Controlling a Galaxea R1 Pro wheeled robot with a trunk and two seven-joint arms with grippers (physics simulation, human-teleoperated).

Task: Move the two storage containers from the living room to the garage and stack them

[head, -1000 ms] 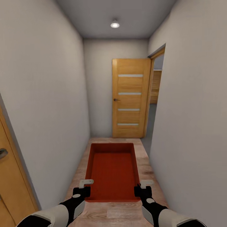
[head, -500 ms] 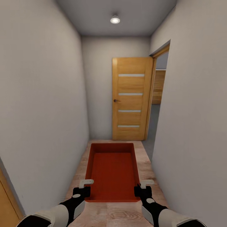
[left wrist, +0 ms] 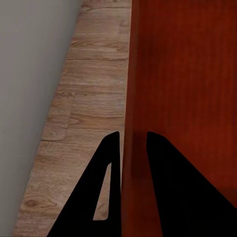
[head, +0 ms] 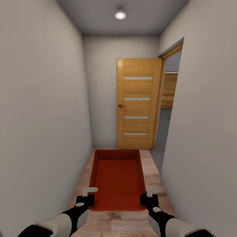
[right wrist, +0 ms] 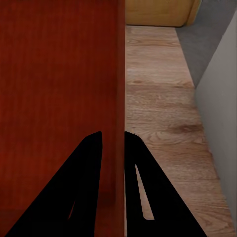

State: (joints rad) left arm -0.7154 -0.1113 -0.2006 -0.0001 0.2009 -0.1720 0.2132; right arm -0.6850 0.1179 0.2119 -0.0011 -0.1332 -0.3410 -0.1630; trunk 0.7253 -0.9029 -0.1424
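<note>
An orange-red storage container (head: 118, 179) hangs in front of me over the wood plank corridor flooring, held by both arms. My left gripper (head: 88, 197) is shut on its left wall near the front corner; in the left wrist view the black fingers (left wrist: 106, 192) straddle that wall of the container (left wrist: 182, 98). My right gripper (head: 147, 197) is shut on the right wall, and the right wrist view has its fingers (right wrist: 89, 187) on either side of the container wall (right wrist: 59, 89). The bin is empty. Grey concrete floor (head: 163, 126) shows through the doorway ahead on the right.
I am in a narrow corridor with pale walls close on the left (head: 42, 115) and right (head: 204, 131). An open wooden door (head: 138, 103) stands at the far end beside the doorway frame (head: 162, 98). A ceiling lamp (head: 120, 14) glows above.
The whole view has advanced down the corridor: the far door and doorway look larger and nearer, and the wooden door at the left edge has dropped out of view. The container stays held the same.
</note>
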